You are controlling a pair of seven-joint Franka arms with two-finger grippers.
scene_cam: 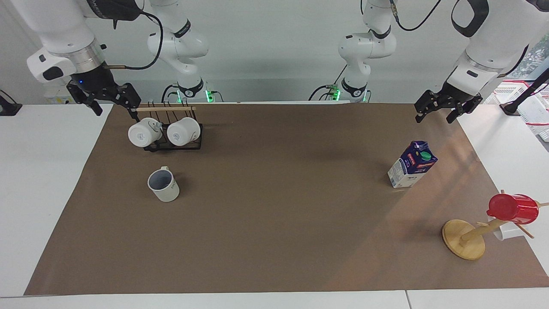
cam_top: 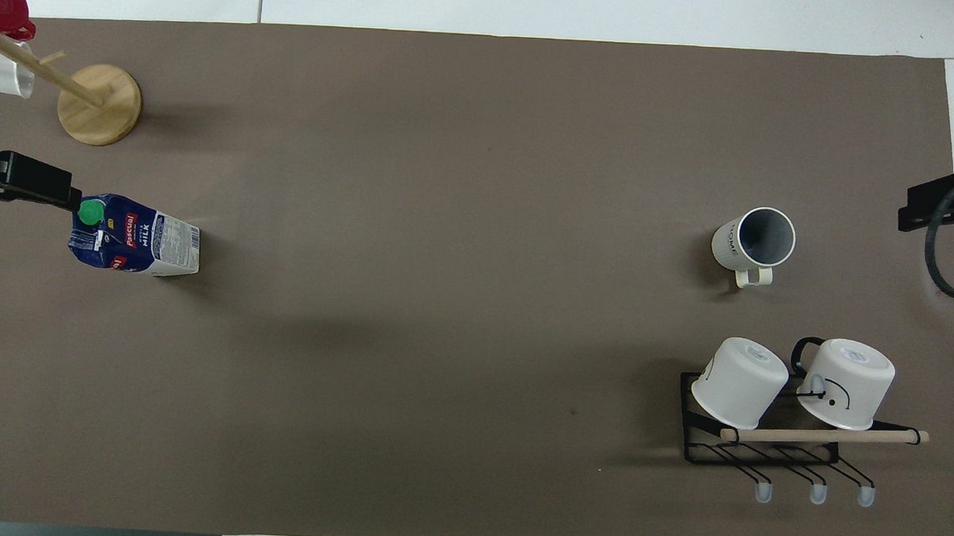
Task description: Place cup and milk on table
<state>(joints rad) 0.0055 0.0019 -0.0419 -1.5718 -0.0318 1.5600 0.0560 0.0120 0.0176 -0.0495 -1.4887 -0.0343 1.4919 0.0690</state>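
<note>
The cup (scene_cam: pixel 164 185) (cam_top: pixel 752 240) stands upright on the table's brown sheet (scene_cam: pixel 279 214) (cam_top: pixel 445 258), toward the right arm's end, its handle turned toward the robots. The milk (scene_cam: pixel 412 165) (cam_top: pixel 136 245) stands upright on the sheet toward the left arm's end, green cap on top. My right gripper (scene_cam: pixel 116 113) hangs open and holds nothing, high above the cup. My left gripper (scene_cam: pixel 434 118) is also open with nothing in it, raised high above the milk.
A black wire rack (scene_cam: pixel 171 146) (cam_top: pixel 759 453) holding two white mugs sits between the cup and the robots. A wooden mug tree (scene_cam: pixel 464 240) (cam_top: pixel 98 105) carrying a red cup (scene_cam: pixel 512 209) stands at the left arm's end, farther from the robots than the milk.
</note>
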